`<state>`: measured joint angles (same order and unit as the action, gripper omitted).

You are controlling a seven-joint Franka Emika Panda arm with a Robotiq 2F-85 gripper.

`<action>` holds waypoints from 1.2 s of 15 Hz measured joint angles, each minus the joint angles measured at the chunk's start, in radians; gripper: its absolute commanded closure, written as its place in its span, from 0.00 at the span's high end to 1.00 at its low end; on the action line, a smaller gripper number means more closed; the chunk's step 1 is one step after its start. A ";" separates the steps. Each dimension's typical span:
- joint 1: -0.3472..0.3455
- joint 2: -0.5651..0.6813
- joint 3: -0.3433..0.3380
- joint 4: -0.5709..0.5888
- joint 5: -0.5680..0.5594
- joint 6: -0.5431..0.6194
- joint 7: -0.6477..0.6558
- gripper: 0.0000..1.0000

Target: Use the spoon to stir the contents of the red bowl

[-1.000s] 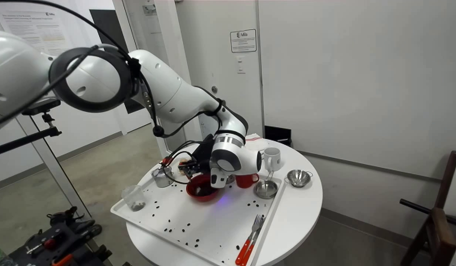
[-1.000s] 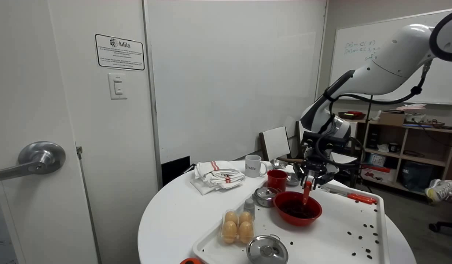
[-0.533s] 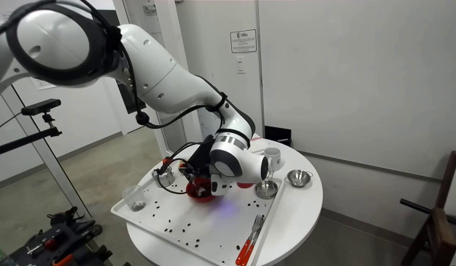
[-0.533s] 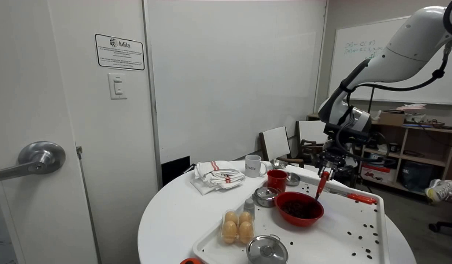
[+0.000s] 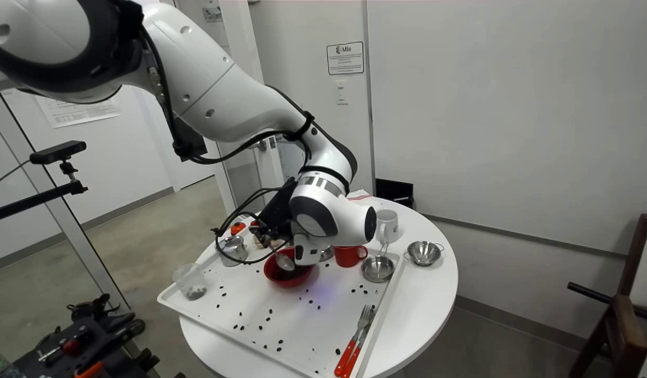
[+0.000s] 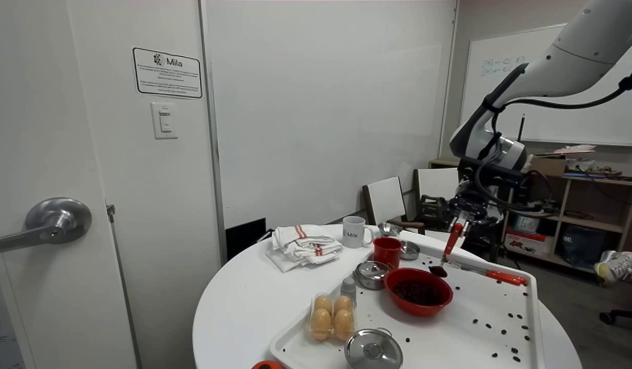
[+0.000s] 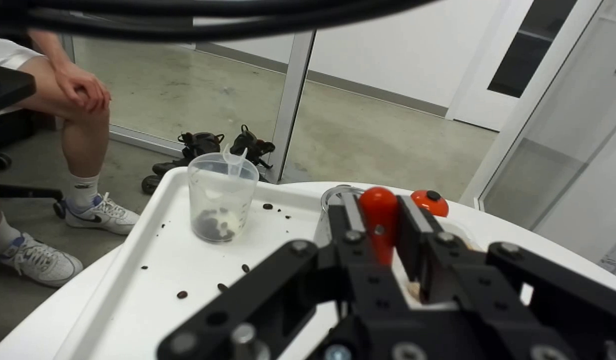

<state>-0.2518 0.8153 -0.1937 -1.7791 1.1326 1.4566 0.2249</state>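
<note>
Red is colouring the bowl [image 6: 421, 309] that is sitting on the white tray [image 6: 444, 342] in an exterior view, with dark beans [image 6: 417, 293] lying inside. Just to its right, the spoon [image 6: 451, 243] is slanting, its head hanging out of the beans, down and left toward the bowl. Up and right, the gripper [image 6: 460, 221] is pinching the red handle tight. Whether the head is passing over the rim, I cannot tell; the stir is probably needing a move toward the bowl, then down.
</note>
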 measured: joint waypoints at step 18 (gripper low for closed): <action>0.031 0.044 0.038 0.137 0.008 -0.027 0.244 0.09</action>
<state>-0.2206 0.8594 -0.1561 -1.6420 1.1401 1.4301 0.4685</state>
